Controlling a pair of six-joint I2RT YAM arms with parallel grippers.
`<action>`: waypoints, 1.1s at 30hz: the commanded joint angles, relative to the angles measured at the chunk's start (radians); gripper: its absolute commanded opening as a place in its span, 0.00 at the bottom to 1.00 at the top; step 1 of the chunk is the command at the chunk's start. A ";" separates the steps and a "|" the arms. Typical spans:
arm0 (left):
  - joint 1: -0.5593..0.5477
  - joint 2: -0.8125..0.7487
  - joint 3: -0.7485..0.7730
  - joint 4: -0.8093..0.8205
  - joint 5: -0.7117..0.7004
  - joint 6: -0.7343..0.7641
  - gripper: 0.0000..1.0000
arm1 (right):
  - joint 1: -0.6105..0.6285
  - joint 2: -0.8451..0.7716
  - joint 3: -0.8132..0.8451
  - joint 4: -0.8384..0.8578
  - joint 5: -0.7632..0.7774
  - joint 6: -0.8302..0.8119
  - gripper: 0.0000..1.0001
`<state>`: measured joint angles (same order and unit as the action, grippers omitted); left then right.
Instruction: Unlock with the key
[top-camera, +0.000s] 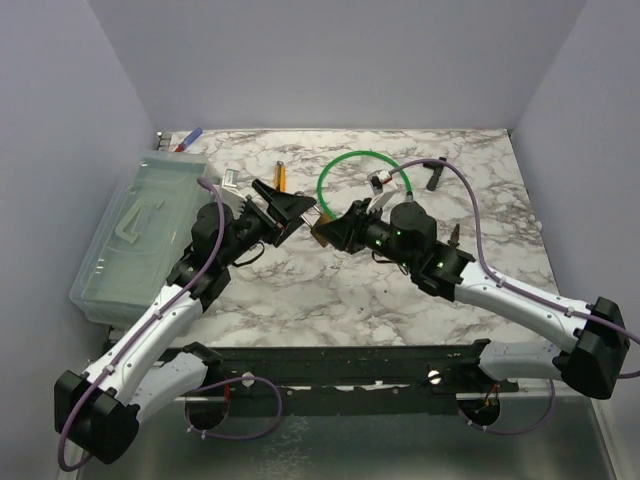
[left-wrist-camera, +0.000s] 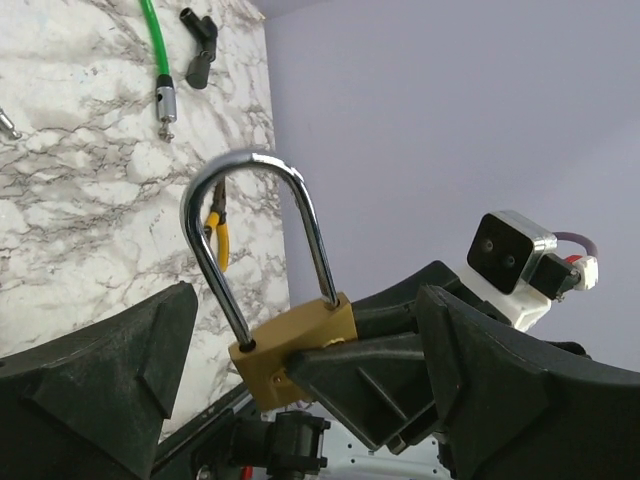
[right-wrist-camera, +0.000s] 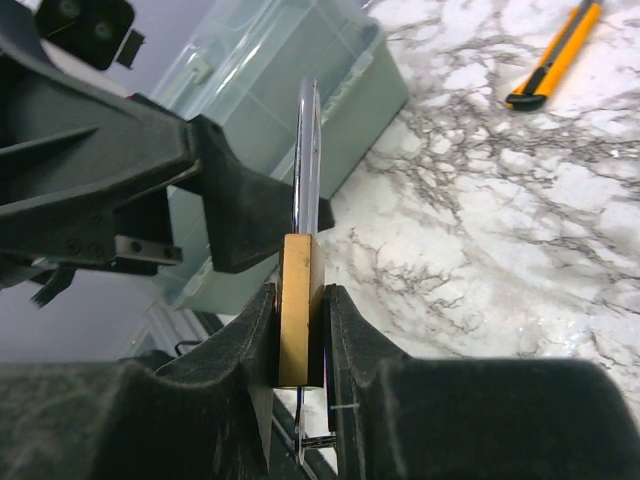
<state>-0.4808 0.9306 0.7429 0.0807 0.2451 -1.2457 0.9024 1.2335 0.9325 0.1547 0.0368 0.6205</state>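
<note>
right gripper (right-wrist-camera: 300, 305) is clamping the small brass padlock with a steel shackle (left-wrist-camera: 295, 345) by its body, steadying it mid-table | left gripper (left-wrist-camera: 305, 300) is gaping wide, empty, at its left | thin silvery key (right-wrist-camera: 303, 428) is seemingly hanging beneath

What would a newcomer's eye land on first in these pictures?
A brass padlock with a tall chrome shackle, pinched by its body in the right gripper above the marble table. The left gripper stands wide open, facing the lock. Behind them, a green cable loop lies on the table.
</note>
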 joint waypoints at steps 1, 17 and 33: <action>0.001 -0.033 -0.037 0.074 0.026 0.034 0.96 | 0.004 -0.068 -0.014 0.054 -0.122 0.008 0.00; 0.001 0.022 -0.063 0.114 0.071 -0.025 0.47 | 0.004 -0.054 -0.034 0.092 -0.201 -0.061 0.00; 0.001 0.065 -0.043 -0.079 0.061 -0.025 0.41 | 0.004 0.035 0.142 -0.185 -0.202 -0.374 0.00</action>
<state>-0.4709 0.9722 0.6857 0.0765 0.2623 -1.2755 0.9012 1.2552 0.9882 -0.0296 -0.1219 0.3477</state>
